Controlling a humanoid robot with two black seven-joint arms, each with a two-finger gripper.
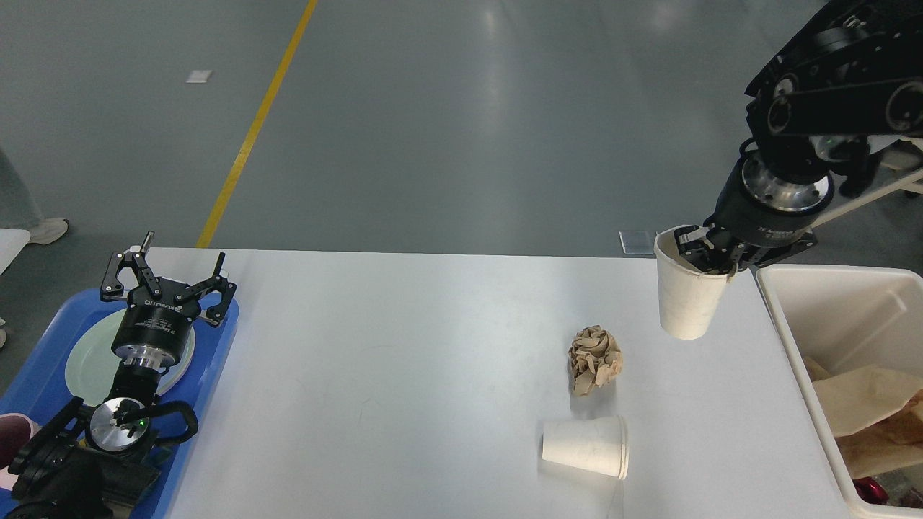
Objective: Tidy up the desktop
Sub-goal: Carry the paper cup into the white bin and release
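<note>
The desktop (pixel 404 375), wide and white, fills the lower view. On it, left of the cream bin (pixel 793 339) at its right edge, sit a crumpled brown paper wad (pixel 594 358) and a tipped paper cup (pixel 585 447). My right gripper (pixel 710 261) pinches another paper cup (pixel 686 292) by its rim, aloft just left of the bin. A rim pinch could slip, dropping it short. My left gripper (pixel 167 277), jaws spread, hovers over the blue tray (pixel 216 346), far left.
</note>
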